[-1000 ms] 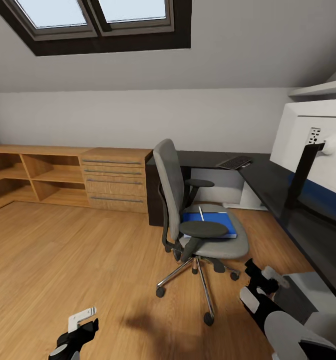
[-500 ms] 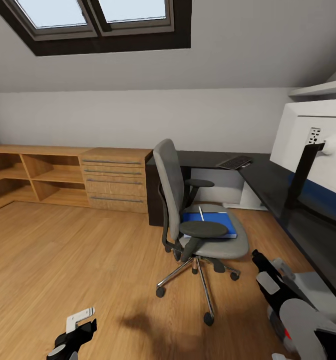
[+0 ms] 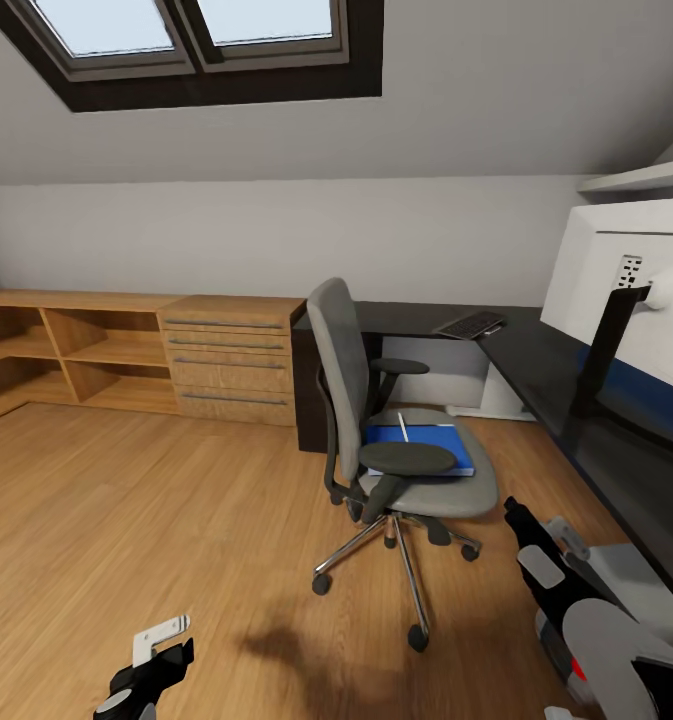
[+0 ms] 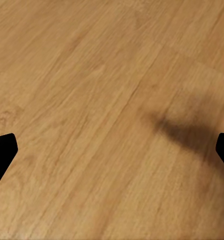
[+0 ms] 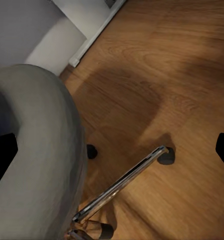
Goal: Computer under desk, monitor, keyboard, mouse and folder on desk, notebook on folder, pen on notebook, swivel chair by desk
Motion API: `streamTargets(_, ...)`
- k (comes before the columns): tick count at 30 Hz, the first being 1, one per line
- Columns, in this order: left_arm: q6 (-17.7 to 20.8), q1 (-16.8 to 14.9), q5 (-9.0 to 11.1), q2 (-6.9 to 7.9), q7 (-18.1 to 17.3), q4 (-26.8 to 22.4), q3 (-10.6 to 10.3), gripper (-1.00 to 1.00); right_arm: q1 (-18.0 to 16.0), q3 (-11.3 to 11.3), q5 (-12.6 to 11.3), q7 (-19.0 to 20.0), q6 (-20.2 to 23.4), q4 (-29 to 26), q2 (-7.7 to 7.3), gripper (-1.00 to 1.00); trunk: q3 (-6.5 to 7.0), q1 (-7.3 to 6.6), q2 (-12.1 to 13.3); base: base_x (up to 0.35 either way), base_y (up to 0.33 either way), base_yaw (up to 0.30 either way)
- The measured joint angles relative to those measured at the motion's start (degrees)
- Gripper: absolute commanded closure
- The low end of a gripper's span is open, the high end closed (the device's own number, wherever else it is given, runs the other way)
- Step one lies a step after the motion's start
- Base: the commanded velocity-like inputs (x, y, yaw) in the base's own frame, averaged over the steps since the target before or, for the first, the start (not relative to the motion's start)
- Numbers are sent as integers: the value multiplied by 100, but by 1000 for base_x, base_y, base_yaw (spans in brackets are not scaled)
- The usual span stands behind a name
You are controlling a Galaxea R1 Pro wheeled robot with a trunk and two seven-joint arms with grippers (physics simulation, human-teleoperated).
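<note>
An attic bedroom with a wooden floor (image 3: 126,500). Left of the swivel chair (image 3: 396,440), low over the floor, hangs the left pincer (image 3: 156,655), spread wide. On the chair's seat lies the folder (image 3: 421,445). Right of the chair hangs the right pincer (image 3: 541,530), parted, empty. Beyond, the worktop (image 3: 536,370) carries the keyboard (image 3: 470,325) and monitor (image 3: 626,290).

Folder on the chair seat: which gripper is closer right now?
Right. The right gripper sits just off the swivel chair seat's front corner, near the folder. The left gripper hangs low over the wooden floor, well away.
</note>
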Motion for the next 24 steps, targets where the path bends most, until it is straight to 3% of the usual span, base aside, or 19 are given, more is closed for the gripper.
streamTargets(12, -2, 0, -2, 0, 0, 0, 5, -100, 0, -12, -12, 0, -38, 14, 32, -100, 0, 0, 0, 0, 0, 0)
streamTargets(17, 4, 0, 9, 8, 1, -3, 18, -100, 1, -18, -1, -13, -45, 25, 15, -100, 0, -3, 0, 261, 167, 0)
streamTargets(24, 2, -1, 9, 8, 6, 2, 10, -100, 1, -17, 3, -17, -166, 24, 11, -100, 0, 0, 0, 61, 53, -79)
